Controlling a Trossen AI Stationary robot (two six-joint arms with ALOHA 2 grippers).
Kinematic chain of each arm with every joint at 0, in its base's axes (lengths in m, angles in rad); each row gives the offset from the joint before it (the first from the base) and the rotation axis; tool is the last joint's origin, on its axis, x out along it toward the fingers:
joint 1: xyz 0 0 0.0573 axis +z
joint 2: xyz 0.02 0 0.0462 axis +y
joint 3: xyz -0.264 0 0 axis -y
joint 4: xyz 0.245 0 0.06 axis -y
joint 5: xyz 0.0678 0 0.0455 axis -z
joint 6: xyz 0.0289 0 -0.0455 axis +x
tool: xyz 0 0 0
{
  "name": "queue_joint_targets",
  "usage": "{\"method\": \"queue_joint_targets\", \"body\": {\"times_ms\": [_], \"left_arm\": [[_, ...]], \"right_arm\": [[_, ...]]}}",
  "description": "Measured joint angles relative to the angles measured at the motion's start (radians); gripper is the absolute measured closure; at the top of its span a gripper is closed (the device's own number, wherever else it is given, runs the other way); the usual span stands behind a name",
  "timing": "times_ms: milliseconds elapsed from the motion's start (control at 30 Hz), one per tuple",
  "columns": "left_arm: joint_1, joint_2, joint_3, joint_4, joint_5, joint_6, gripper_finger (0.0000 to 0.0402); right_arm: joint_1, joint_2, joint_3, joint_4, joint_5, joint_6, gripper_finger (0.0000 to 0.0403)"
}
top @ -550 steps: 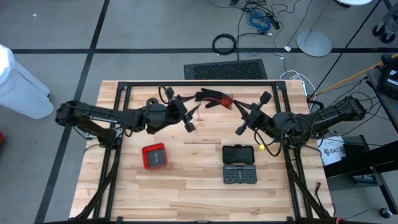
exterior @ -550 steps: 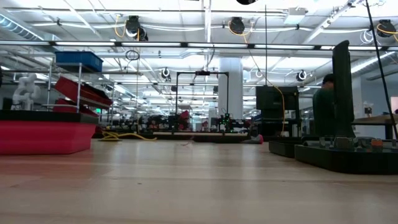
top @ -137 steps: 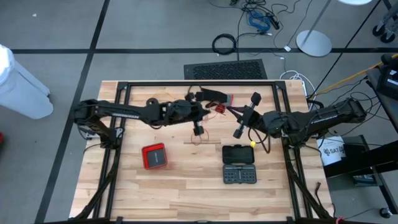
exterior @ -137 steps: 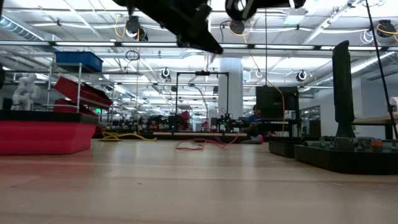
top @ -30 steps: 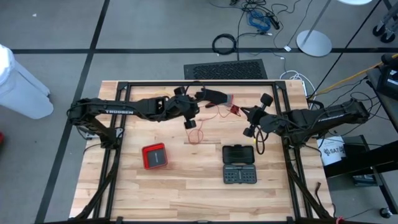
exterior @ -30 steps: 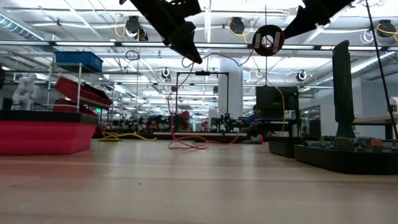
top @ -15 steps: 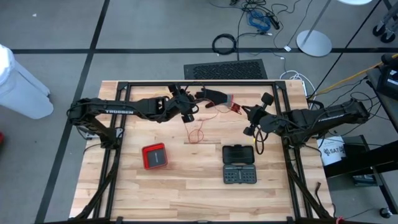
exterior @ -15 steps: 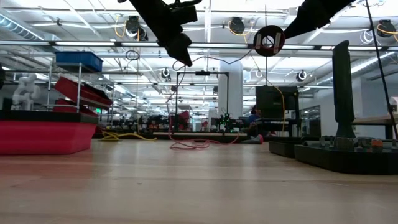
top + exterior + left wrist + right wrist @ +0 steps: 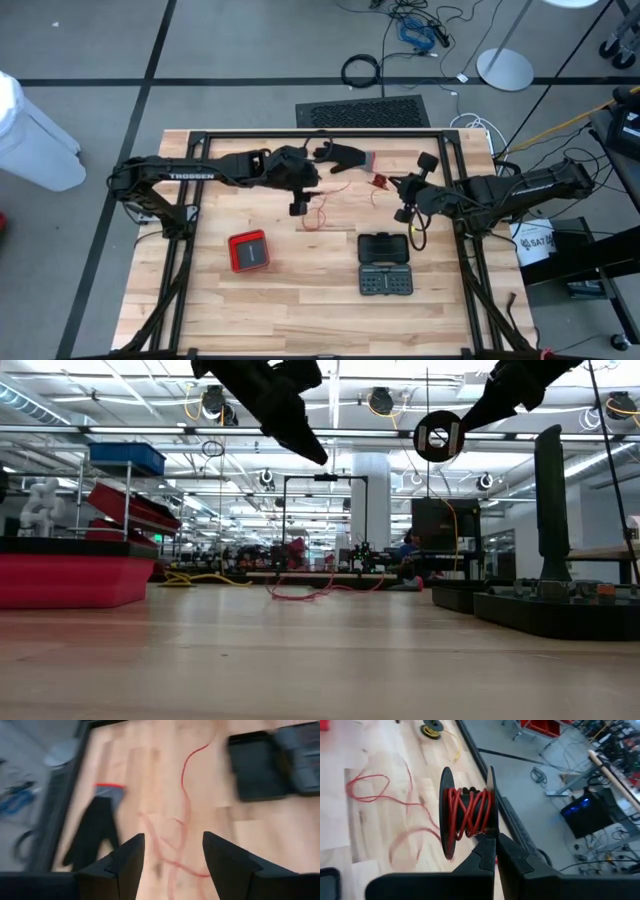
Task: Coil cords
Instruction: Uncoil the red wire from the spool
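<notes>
Where the high view looks straight down, we see at left centre of the frame a red case (image 9: 248,251) lying on the wooden bench (image 9: 300,300). Above and right of it, the left hand (image 9: 297,205) hangs over the bench near the top middle of the frame, its fingers (image 9: 127,857) standing apart and clamped on nothing. Just beside it, towards the upper middle, a black glove (image 9: 340,156) with a red cuff lies flat. Below the glove, a loose reddish-orange cord (image 9: 320,213) trails in loops across the bench; in the left wrist view the same cord (image 9: 182,815) runs between and beyond the parted fingers, not touching them. Right of centre, a black tool case (image 9: 384,264) lies open. Further right, the right hand (image 9: 403,198) is held above the bench with its fingers (image 9: 485,855) together, clamped on a black spool (image 9: 467,812) wound with red cord. In the low view that spool (image 9: 437,436) hangs at upper right, clear of the bench.
</notes>
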Motion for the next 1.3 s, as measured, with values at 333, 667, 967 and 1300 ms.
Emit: {"method": "queue_joint_targets", "body": {"times_ms": [333, 667, 967, 1300], "left_arm": [[0.008, 0.056, 0.002, 0.345, 0.197, -0.173, 0.0193], [-0.044, 0.217, 0.0, 0.673, 0.215, -0.259, 0.0193], [-0.044, 0.291, 0.012, 0.769, 0.199, -0.34, 0.0198], [-0.041, 0.296, 0.012, 0.758, 0.13, -0.298, 0.0307]], "right_arm": [[0.0, 0.003, 0.0, 0.218, -0.034, -0.047, 0.0403], [0.0, 0.003, 0.0, 0.325, -0.031, -0.114, 0.0403], [0.0, 0.003, 0.0, 0.327, -0.031, -0.114, 0.0403], [0.0, 0.024, 0.0, 0.33, -0.03, -0.114, 0.0403]]}}
